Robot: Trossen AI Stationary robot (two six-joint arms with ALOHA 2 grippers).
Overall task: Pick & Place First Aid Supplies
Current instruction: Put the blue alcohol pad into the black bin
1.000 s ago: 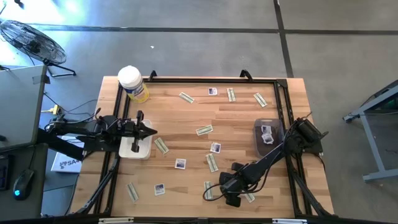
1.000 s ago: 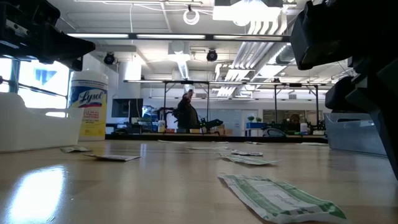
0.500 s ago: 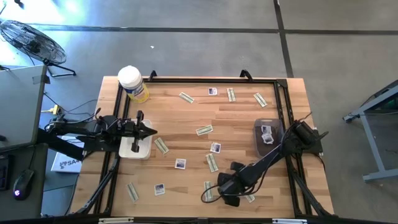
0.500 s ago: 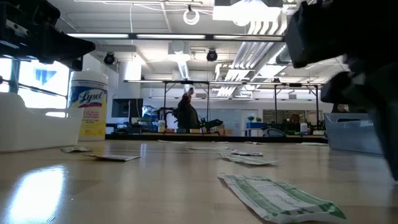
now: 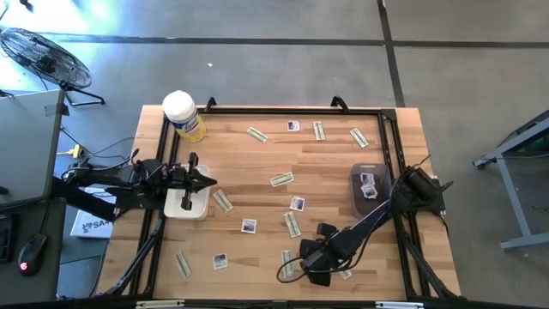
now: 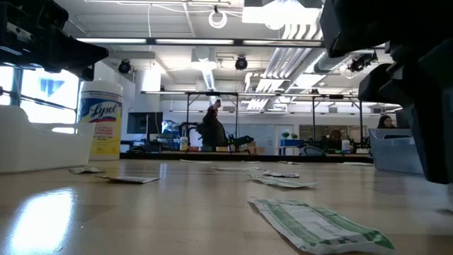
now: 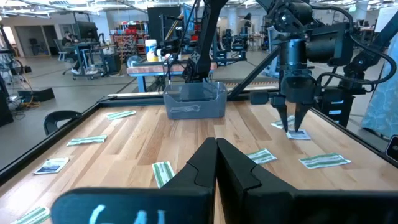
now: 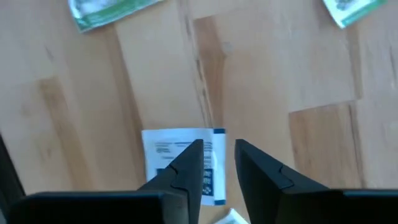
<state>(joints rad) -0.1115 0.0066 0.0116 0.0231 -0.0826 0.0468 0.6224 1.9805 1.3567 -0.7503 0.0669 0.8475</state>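
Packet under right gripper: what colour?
White packet with dark blue print; clearest in the right wrist view.

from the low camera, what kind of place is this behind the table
Likely a large robotics lab or workshop: exposed ceiling ducts and lights, more metal-framed workbenches in the background, and another robot arm rig in the left wrist view.

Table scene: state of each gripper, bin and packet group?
Right gripper: open, pointing down over a white square packet lying flat.
Left gripper: shut, empty, above the white tray.
Grey bin: holds packets.
Green strips: flat, scattered on the table.
Canister: upright, lid on.
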